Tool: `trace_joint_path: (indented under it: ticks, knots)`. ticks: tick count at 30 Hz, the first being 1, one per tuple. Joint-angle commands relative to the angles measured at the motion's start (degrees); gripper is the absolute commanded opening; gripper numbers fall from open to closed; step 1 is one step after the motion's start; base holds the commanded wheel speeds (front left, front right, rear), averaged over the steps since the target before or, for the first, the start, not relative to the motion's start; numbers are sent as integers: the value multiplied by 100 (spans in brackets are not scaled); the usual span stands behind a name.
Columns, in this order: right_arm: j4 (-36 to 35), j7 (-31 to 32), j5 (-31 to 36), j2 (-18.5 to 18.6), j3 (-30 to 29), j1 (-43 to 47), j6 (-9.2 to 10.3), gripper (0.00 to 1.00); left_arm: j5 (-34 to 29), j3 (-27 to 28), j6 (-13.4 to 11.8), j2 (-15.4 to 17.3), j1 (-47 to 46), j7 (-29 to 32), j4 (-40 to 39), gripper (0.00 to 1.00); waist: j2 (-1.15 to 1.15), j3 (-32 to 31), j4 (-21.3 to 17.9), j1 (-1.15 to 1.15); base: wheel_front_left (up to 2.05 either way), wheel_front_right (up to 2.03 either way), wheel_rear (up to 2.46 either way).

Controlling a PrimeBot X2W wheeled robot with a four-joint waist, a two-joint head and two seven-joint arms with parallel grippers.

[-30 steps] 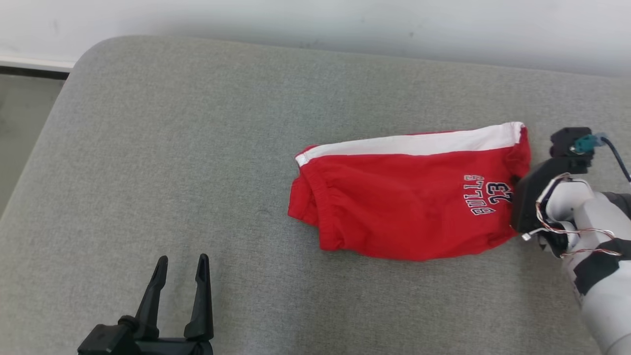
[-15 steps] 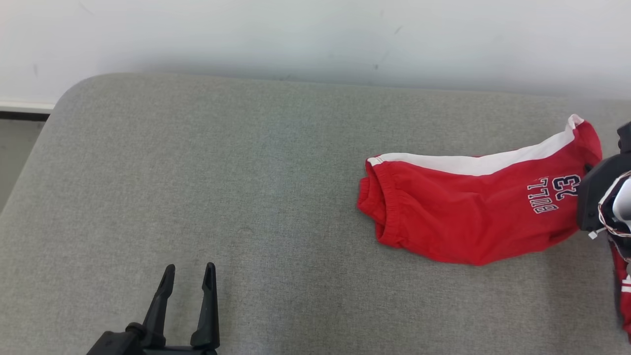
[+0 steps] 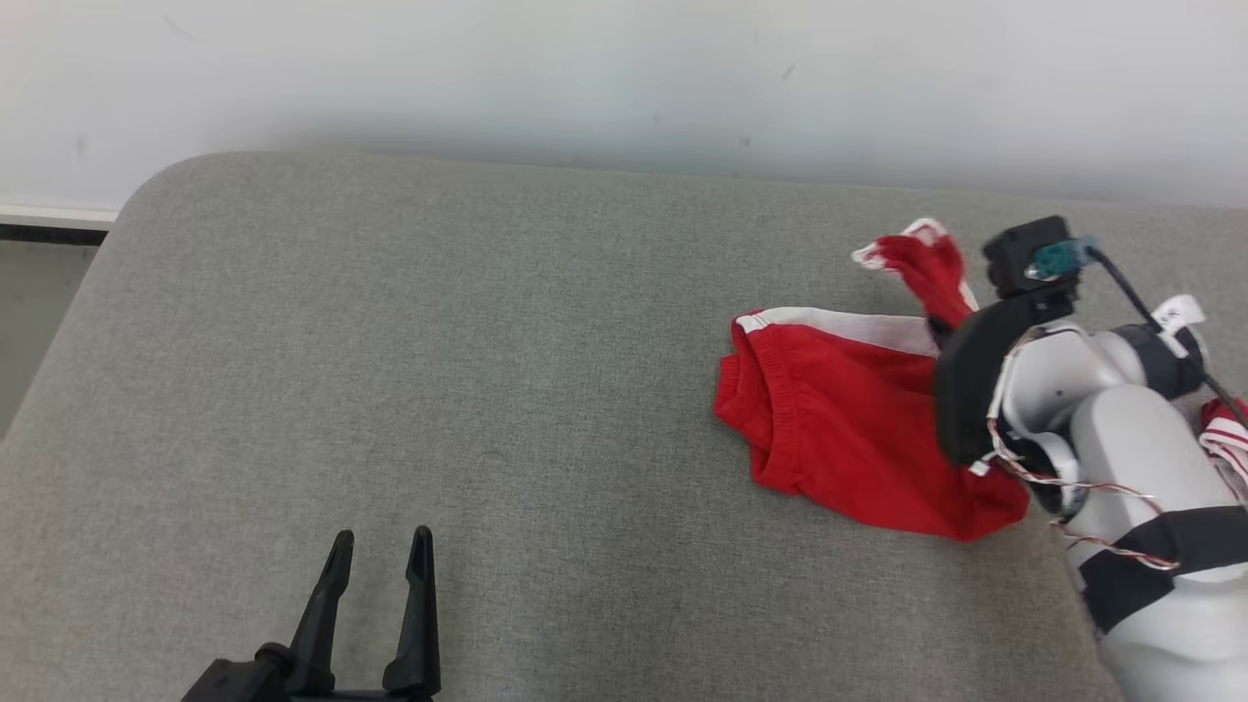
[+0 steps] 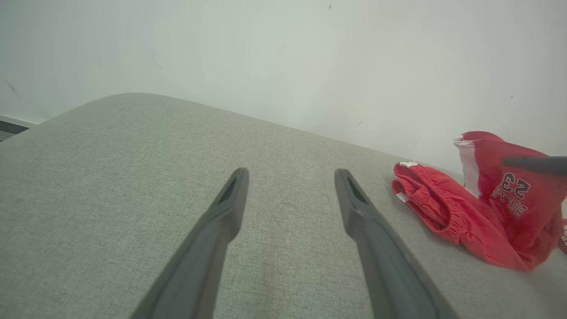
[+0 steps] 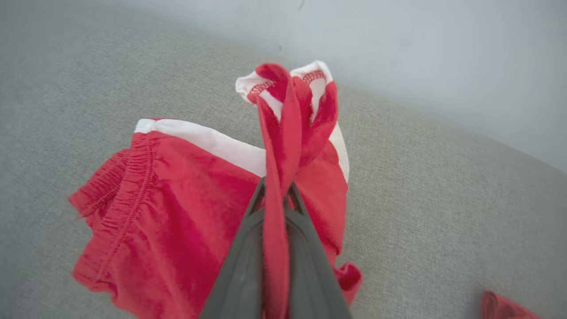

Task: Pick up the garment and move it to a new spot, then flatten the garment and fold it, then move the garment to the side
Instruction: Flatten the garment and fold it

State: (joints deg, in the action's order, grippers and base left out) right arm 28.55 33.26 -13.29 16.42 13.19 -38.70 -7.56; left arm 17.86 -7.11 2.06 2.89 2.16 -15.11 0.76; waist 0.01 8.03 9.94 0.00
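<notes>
garment [image 3: 838, 429] hem now lifted and bunched, was flat | right gripper [image 5: 275, 189] pinching it | left gripper [image 3: 381, 536] spread, unmoved

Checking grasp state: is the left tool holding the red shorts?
No, the left tool stands open over the grey cushion, apart from the red shorts.

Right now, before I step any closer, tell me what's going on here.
The right gripper is shut on the leg end of the red shorts and holds that end bunched up above the grey cushion. The waistband end lies on the cushion. The left gripper is open and idle near the front edge, well apart from the shorts. The shorts are already flattened and folded in half lengthwise, and the leg end is now being folded over toward the waistband.
</notes>
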Motion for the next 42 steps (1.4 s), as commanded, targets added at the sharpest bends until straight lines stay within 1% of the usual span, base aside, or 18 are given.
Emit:
trace_joint_path:
  ticks: [1, 6, 10, 16, 20, 21, 22, 24, 27, 29, 31, 34, 37, 38, 39, 40, 42]
  knots:
    - [-85, 48, 3, -82, 43, 57, 15, 0, 60, 0, 7, -1, 29, 0, 10, 100, -1, 19, 39, 0, 0, 0, 0]
    - [-131, 155, 181, -490, 68, 14, 15, 0, 112, 12, -10, -1, 26, 0, 17, 100, -1, 60, 125, 0, 0, 0, 0]
    - [81, 196, 414, -836, -33, -45, 15, 0, 117, -8, -6, -1, -16, 0, 11, 100, -1, 104, 195, 0, 0, 0, 0]
    - [491, 13, 666, -1146, -145, -165, 15, 0, 138, -68, -9, -1, -45, 0, 29, 100, -1, 176, 330, 0, 0, 0, 0]
    - [817, -91, 584, -1253, -149, -249, 15, 0, 141, -93, -6, -1, -53, 0, 51, 100, -1, 210, 401, 0, 0, 0, 0]
    - [879, -149, 514, -1282, -185, -264, 15, 75, 151, -93, -14, -1, -49, 0, 57, 100, -1, 215, 412, 0, 0, 0, 0]
    - [918, -230, 414, -1306, -210, -270, 15, 100, 154, -95, -13, -1, -46, 0, 60, 100, -1, 215, 423, 0, 0, 0, 0]
    - [962, -397, 158, -1340, -289, -316, 15, 100, 159, -93, -16, -1, -27, 0, 72, 100, -1, 200, 439, 0, 0, 0, 0]
    - [816, -712, -652, -1350, -384, -389, 15, 100, 141, -82, -19, -1, 26, 0, 86, 100, -1, 135, 447, 0, 0, 0, 0]
    - [699, -905, -1010, -1354, -383, -407, 15, 100, 110, -60, -25, 0, 65, 0, 85, 100, -1, 81, 429, 0, 0, 0, 0]
    - [608, -1136, -992, -1331, -521, -421, 15, 100, 96, -46, -34, -2, 76, 0, 62, 100, -1, 29, 406, 0, 0, 0, 0]
    - [570, -1397, -730, -1058, -809, -262, 15, 100, 82, -57, -30, -1, 127, 0, 39, 100, -1, -40, 387, 0, 0, 0, 0]
    - [650, -1592, -249, -796, -1068, -7, 15, 100, 78, -86, -14, -1, 133, 0, 47, 100, -1, -81, 400, 0, 0, 0, 0]
    - [675, -1657, -101, -745, -1161, 82, 15, 67, 85, -101, -22, -1, 126, 0, 47, 100, -1, -84, 411, 0, 0, 0, 0]
    - [712, -1731, 53, -700, -1249, 186, 15, 18, 100, -113, -26, 0, 119, 0, 40, 100, -1, -82, 423, 0, 0, 0, 0]
    - [754, -1797, 220, -662, -1302, 297, 15, 0, 115, -127, -32, -1, 114, 0, 29, 100, -1, -76, 434, 0, 0, 0, 0]
    - [852, -1897, 490, -657, -1339, 484, 15, 0, 146, -134, -38, -1, 104, 0, 21, 100, -1, -53, 447, 0, 0, 0, 0]
